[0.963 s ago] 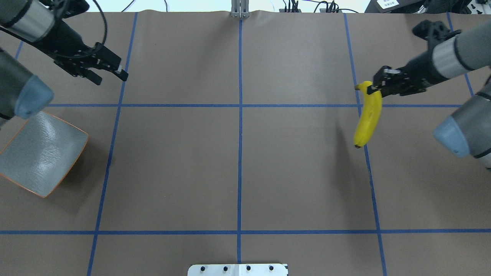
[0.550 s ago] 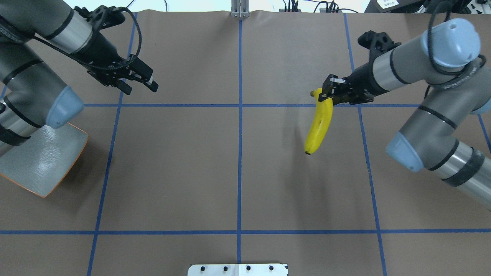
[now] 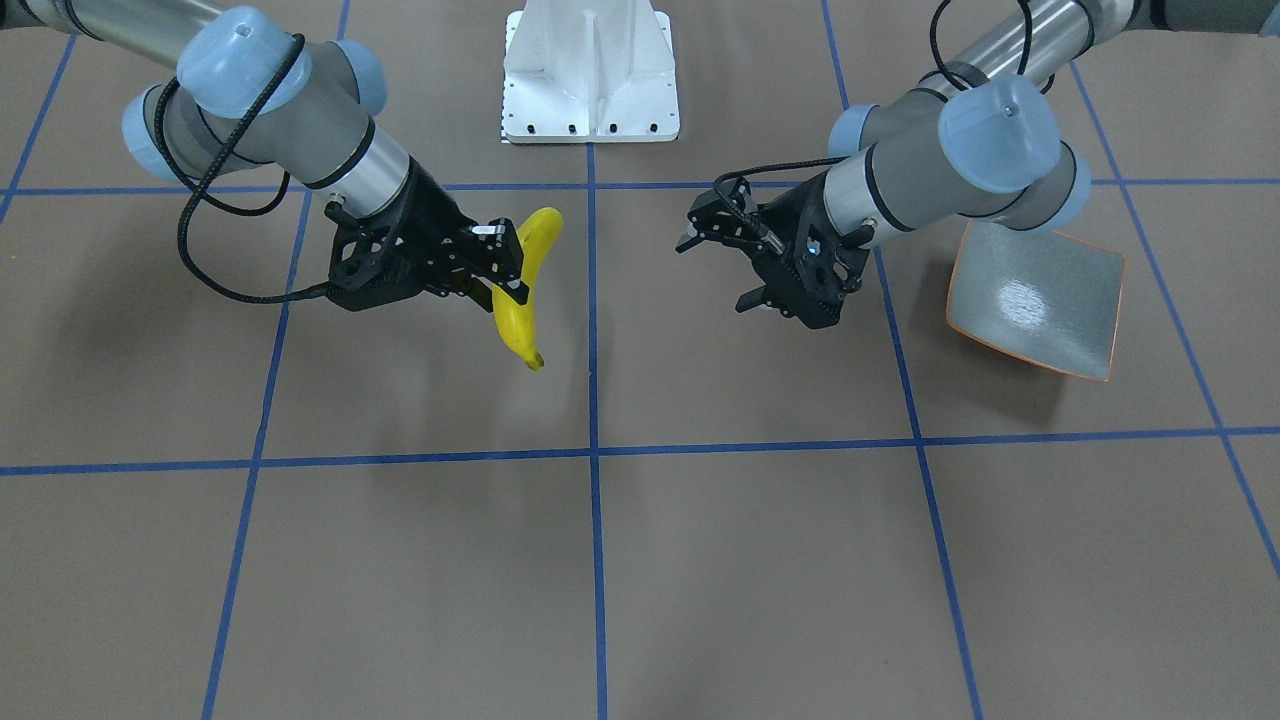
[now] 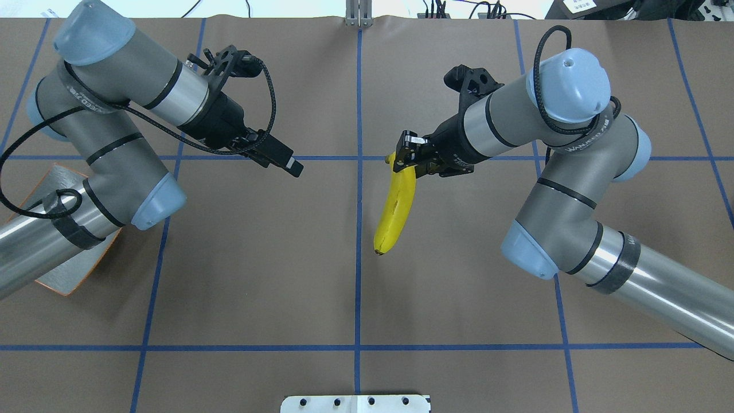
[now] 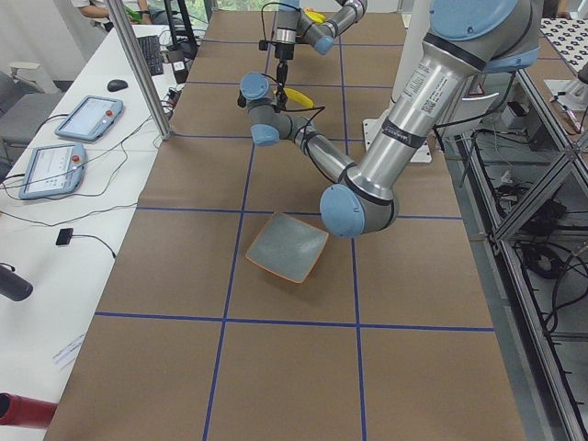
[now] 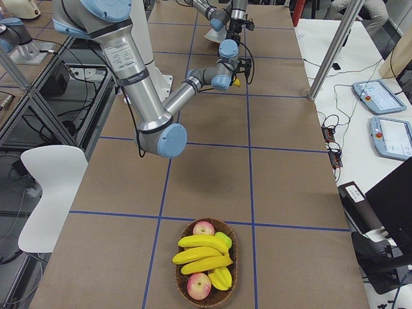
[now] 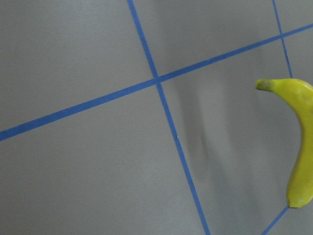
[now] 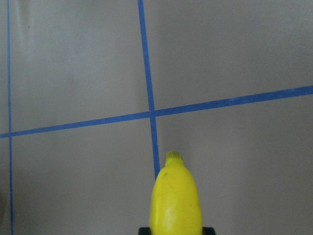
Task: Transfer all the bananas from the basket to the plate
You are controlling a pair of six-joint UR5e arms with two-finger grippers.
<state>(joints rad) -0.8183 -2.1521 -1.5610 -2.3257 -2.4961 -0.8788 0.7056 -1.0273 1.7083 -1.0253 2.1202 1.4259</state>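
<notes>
My right gripper (image 4: 404, 156) is shut on the stem end of a yellow banana (image 4: 395, 206) and holds it above the table just right of the centre line, with the tip hanging toward the robot. The banana also shows in the front view (image 3: 520, 300), the left wrist view (image 7: 298, 147) and the right wrist view (image 8: 176, 200). My left gripper (image 4: 289, 163) is open and empty, left of the banana and apart from it. The grey-green plate (image 3: 1040, 300) lies at the table's left, partly hidden by my left arm in the overhead view (image 4: 57, 275). Several more bananas (image 6: 205, 252) lie in the basket (image 6: 187, 293).
The wicker basket stands at the table's far right end, out of the overhead view, and also holds two apples (image 6: 203, 228). The robot's white base plate (image 3: 590, 75) is at the robot's edge. Blue tape lines cross the brown table cover.
Both arms have swung toward the table's middle. The right gripper has carried the banana leftward. The left arm now covers part of the plate.
</notes>
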